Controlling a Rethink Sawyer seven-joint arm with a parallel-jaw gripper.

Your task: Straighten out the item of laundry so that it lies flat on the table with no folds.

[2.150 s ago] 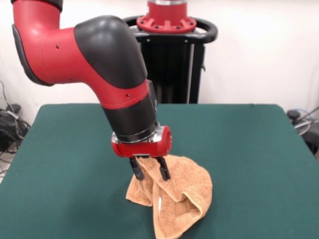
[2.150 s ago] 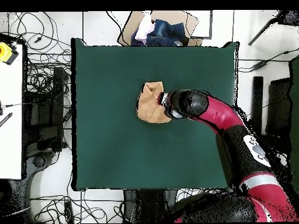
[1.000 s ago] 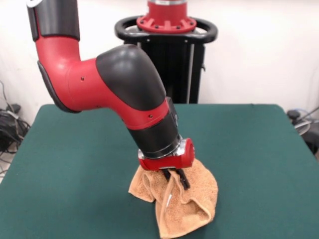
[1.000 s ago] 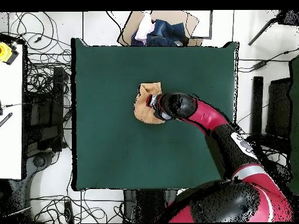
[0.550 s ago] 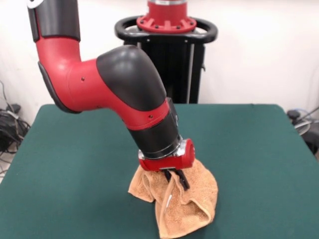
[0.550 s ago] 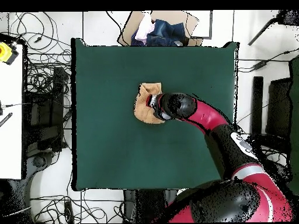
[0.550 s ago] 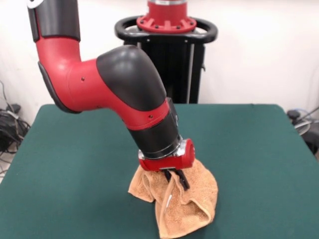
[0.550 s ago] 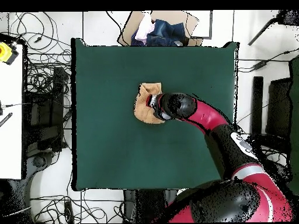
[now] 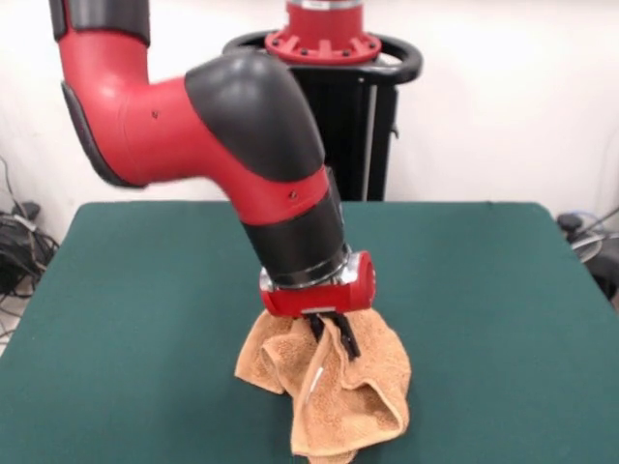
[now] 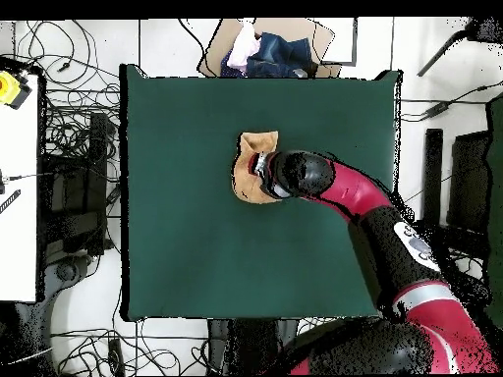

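The item of laundry (image 9: 340, 396), an orange-tan terry towel, hangs bunched in deep folds from my gripper (image 9: 332, 338). Its lower folds rest on the green table (image 9: 503, 319). A pale strip, perhaps its label, runs down the middle fold. The gripper points down and is shut on the towel's upper fold, just under the red wrist. From above, the towel (image 10: 250, 173) shows as a crumpled patch near the middle of the table (image 10: 177, 226), partly covered by the arm's wrist (image 10: 295, 175).
A cardboard box with other clothes (image 10: 265, 49) sits beyond the table's edge farthest from the robot's base in the overhead view. Cables (image 10: 69, 128) and a white bench (image 10: 18, 196) lie to the left of the table there. Wide green surface surrounds the towel.
The gripper moved across the towel, shut on a fold, then rose slightly. The towel is now drawn up into a tighter bunch and has shifted a little away from the robot's base.
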